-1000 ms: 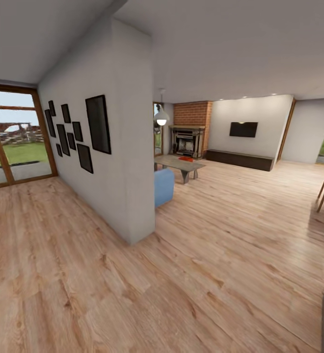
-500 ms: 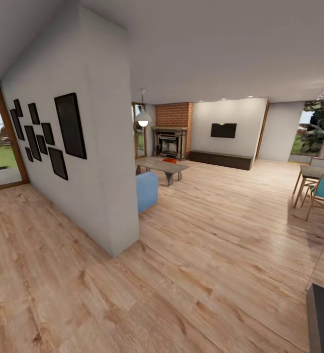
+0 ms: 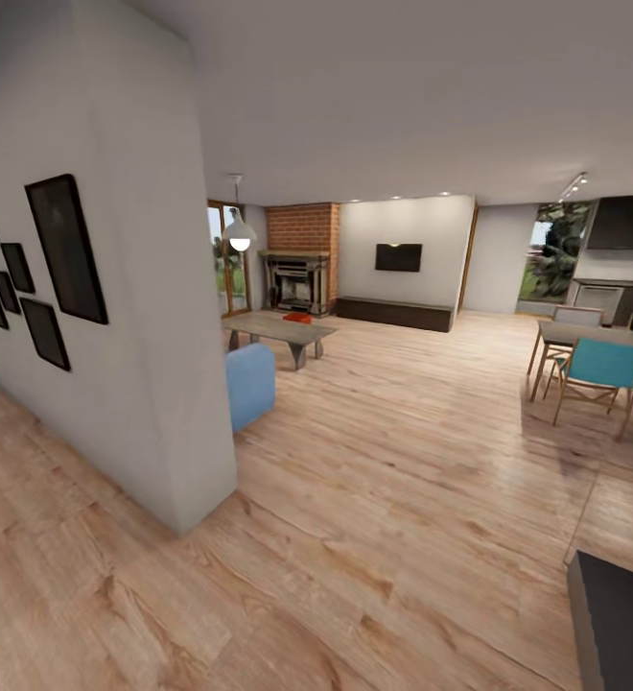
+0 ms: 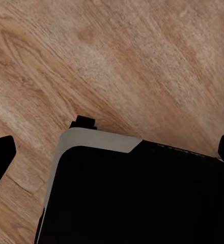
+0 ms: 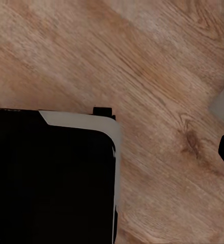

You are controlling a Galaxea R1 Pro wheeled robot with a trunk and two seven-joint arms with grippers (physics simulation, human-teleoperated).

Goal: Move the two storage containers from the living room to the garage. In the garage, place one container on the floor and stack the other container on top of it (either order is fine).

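A small orange-red container (image 3: 297, 317) lies behind the low coffee table (image 3: 276, 331), far across the wood floor (image 3: 403, 461).

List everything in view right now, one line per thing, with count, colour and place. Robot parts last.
storage container: one seen, orange-red, far off behind the coffee table; too small to tell more
coffee table: one, grey-brown, before the fireplace
fireplace: one, dark stone, against a red brick column
sofa: one, blue, end showing past the partition wall
partition wall: one, white, left, bearing black frames
picture frames: several, black, on that wall
television: one, black, far white wall
pendant lamp: one, white, above the table
dining chairs: several, one teal, at right
floor: light wood planks
robot base: black, white-edged, in both wrist views
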